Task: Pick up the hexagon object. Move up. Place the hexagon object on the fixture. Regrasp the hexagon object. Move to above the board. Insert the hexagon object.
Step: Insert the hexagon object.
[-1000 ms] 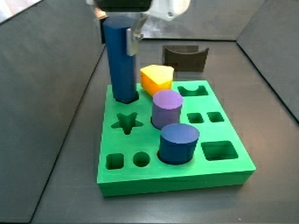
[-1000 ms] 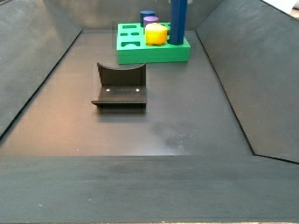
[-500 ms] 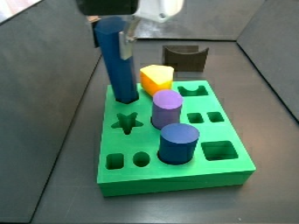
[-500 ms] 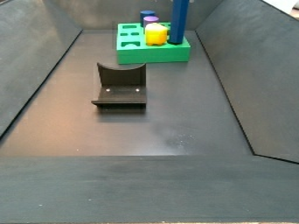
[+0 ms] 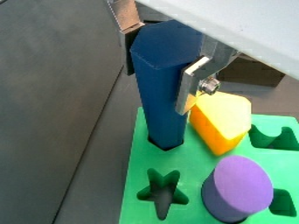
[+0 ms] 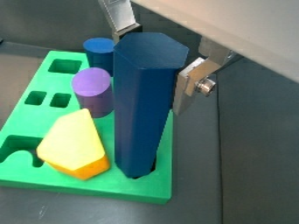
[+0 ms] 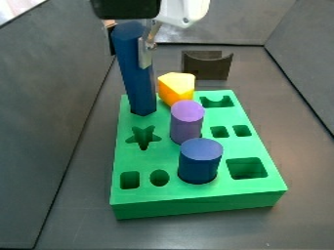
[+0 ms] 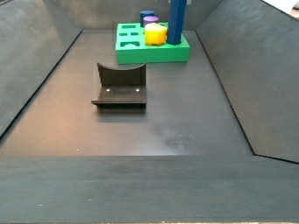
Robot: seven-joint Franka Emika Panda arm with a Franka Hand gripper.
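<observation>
The gripper (image 7: 131, 29) is hanging over the far left corner of the board (image 7: 196, 190) in a side view, and its silver fingers (image 5: 194, 83) are pressing against the top of the hexagon object (image 7: 131, 70), so it is clamping that tall blue prism from either side. The hexagon object (image 5: 162, 92) is standing upright with its lower end down in a hole at the board's corner; in both wrist views the foot of it is sitting inside the green surface (image 6: 30, 131). Just beside it, touching or nearly so, a yellow block (image 7: 175, 88) is poking out of the slab, seen in a wrist view as a chunky yellow piece (image 6: 73, 144). At about four o'clock from the prism in the side view a purple cylinder (image 7: 187, 122) is standing in its hole, and nearer the front a dark blue cylinder (image 7: 198, 160) is standing too. A star-shaped hole (image 7: 141, 136) is lying open right in front of the prism's base, at roughly six o'clock. The fixture (image 7: 206, 64) is sitting on the floor beyond the board, well apart from the gripper. In a side view from the opposite end, the fixture (image 8: 118, 87) is showing in the middle of the floor with the board (image 8: 152, 48) far behind it at twelve o'clock, and the prism (image 8: 180, 19) is rising off its right side.
</observation>
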